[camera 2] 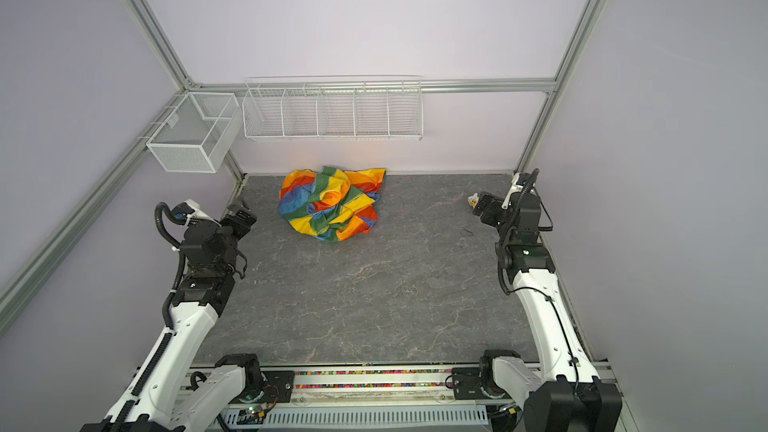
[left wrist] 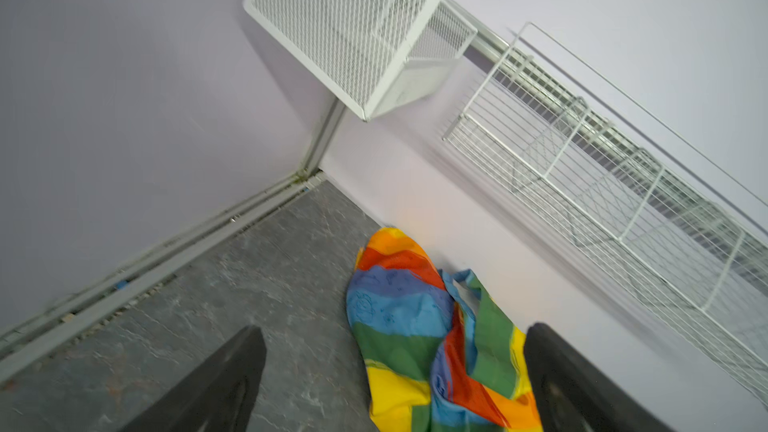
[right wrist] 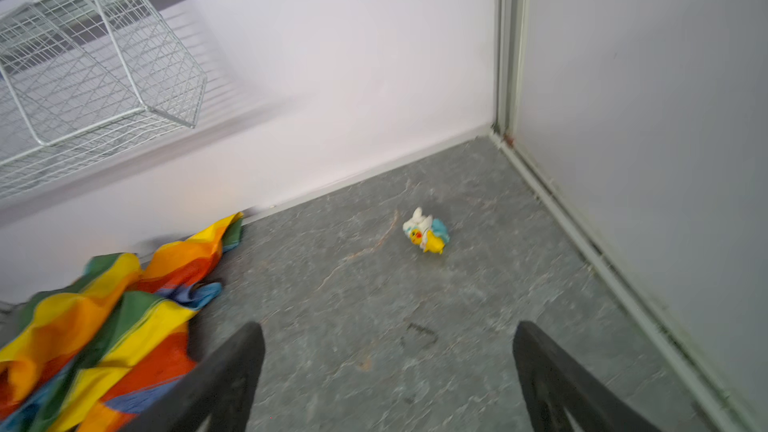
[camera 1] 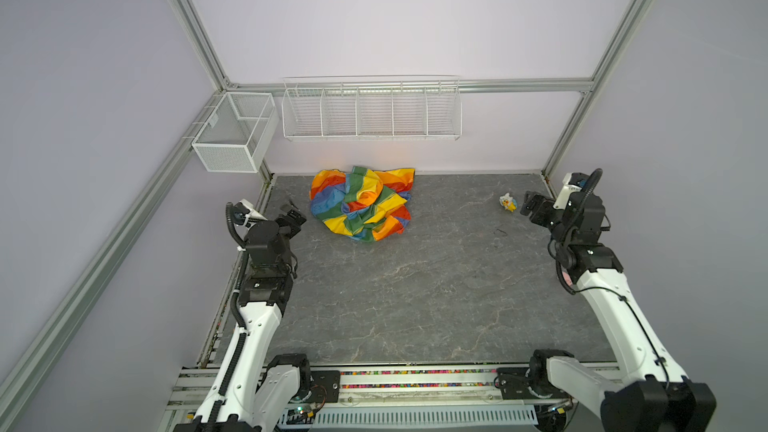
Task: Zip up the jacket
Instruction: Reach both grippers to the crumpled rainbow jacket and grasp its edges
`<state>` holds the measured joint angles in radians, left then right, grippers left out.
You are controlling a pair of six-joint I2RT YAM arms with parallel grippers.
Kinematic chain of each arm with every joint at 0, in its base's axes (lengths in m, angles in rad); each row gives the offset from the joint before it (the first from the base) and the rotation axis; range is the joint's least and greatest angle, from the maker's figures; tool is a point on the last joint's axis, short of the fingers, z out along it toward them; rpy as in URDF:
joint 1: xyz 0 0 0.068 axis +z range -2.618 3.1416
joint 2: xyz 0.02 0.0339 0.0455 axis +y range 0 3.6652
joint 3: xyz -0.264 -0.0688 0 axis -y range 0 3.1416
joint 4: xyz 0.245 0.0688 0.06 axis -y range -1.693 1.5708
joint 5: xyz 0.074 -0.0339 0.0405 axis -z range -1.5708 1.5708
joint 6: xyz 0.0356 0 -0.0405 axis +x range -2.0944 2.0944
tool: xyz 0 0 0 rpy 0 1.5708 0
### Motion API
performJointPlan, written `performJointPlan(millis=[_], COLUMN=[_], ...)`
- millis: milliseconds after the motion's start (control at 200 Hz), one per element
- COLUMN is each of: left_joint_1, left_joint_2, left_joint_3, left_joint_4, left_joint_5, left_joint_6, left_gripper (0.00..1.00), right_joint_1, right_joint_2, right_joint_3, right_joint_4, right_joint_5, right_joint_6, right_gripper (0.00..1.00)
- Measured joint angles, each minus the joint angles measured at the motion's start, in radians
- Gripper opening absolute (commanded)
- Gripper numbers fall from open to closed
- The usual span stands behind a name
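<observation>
Left wrist view: jacket [left wrist: 415, 326] lies crumpled at the far edge of the surface [camera 1: 415, 284], left pincer [camera 1: 293, 213] and right pincer [camera 1: 526, 202] wide open and empty; judged pre-grasp, next spread it flat before zipping.

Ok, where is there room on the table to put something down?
The big patch of table in front of the jacket is bare. So is the stretch between jacket and toy. It is tight between the left gripper and the jacket, and between the toy and the right gripper.
</observation>
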<state>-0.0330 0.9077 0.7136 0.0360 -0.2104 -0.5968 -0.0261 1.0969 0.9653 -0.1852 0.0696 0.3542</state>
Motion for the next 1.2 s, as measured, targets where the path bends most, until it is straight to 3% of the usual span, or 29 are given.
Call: performJointPlan(millis=[165, 345, 600, 860, 910, 1035, 1205], left_joint_1=[0.0, -0.007, -0.075, -0.092, -0.092, -0.092, -0.092], left_joint_2=[0.124, 0.412, 0.639, 0.842, 0.871, 0.927, 0.943], left_joint_3=[0.028, 0.126, 0.259, 0.359, 0.374, 0.425, 0.476], left_joint_4=[0.001, 0.067, 0.135, 0.237, 0.24, 0.235, 0.217], left_joint_5=[0.263, 0.491, 0.583, 0.639, 0.649, 0.681, 0.714], left_joint_6=[-0.078, -0.144, -0.171, -0.227, -0.237, -0.233, -0.223], left_gripper=[0.73, 0.72, 0.74, 0.69, 0.62, 0.31, 0.0], right_joint_1=[0.049, 0.222, 0.477, 0.685, 0.708, 0.732, 0.721], right_joint_2=[0.08, 0.111, 0.203, 0.566, 0.65, 0.841, 1.009], right_joint_3=[0.001, 0.021, 0.066, 0.289, 0.358, 0.515, 0.628], right_joint_4=[-0.1, -0.148, -0.134, -0.08, -0.066, -0.038, -0.026], right_joint_5=[-0.178, -0.221, -0.17, -0.094, -0.09, -0.092, -0.089], right_joint_6=[0.087, 0.127, 0.167, 0.232, 0.25, 0.294, 0.355], right_gripper=[0.92, 0.94, 0.99, 0.97, 0.97, 0.96, 0.86])
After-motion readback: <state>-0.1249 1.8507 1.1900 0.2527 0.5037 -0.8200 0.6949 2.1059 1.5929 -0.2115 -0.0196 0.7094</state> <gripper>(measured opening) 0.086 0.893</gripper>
